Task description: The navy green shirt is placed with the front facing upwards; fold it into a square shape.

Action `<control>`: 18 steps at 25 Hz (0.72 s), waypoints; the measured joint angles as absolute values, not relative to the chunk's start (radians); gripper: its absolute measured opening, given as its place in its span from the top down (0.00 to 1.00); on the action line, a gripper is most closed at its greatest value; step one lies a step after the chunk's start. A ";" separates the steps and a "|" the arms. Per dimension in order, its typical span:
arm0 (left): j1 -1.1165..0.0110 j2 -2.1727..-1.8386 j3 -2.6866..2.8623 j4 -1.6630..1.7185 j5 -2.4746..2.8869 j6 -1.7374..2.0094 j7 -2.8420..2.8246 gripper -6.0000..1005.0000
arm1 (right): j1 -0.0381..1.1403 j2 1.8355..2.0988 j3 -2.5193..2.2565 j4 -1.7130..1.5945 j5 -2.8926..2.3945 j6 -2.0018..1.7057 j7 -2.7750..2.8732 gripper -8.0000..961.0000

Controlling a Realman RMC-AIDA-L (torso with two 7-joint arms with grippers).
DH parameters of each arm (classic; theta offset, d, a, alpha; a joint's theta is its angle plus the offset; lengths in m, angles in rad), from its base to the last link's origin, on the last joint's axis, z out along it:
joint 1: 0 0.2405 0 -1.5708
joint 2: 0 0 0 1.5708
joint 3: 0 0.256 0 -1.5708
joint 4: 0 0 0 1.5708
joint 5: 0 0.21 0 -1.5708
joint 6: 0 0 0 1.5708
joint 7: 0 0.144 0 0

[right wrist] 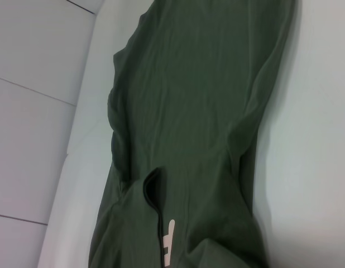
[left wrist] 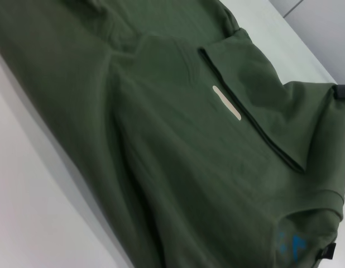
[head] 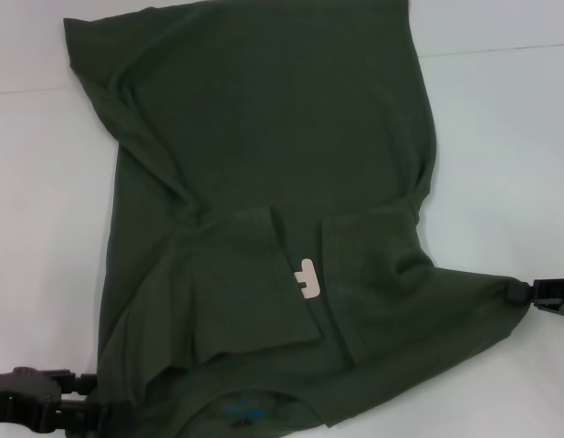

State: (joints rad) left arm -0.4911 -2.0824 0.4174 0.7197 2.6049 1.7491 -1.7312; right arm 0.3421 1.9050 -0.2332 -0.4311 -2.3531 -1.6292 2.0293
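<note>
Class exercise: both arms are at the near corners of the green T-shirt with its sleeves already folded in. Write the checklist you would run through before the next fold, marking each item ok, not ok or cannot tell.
1. Left gripper at the near left corner of the navy green shirt: ok.
2. Right gripper at the near right edge, cloth pulled taut toward it: ok.
3. Firm hold at each corner: cannot tell; the fingers are hidden.
4. Both sleeves folded inward, with only part of the pale lettering showing between them: ok.
5. Cloth flat: not ok, creases run across the middle.
6. Far hem lying on the table: ok.
</note>
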 joint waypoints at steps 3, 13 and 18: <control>-0.495 -2.083 0.419 0.718 2.606 1.748 -1.733 0.10 | 0.342 1.905 -0.233 -0.431 -2.353 -1.629 2.029 0.98; -0.496 -2.083 0.419 0.718 2.614 1.753 -1.737 0.19 | 0.345 1.905 -0.233 -0.432 -2.353 -1.629 2.032 0.98; -0.497 -2.081 0.419 0.718 2.616 1.751 -1.745 0.30 | 0.347 1.905 -0.233 -0.433 -2.353 -1.629 2.032 0.98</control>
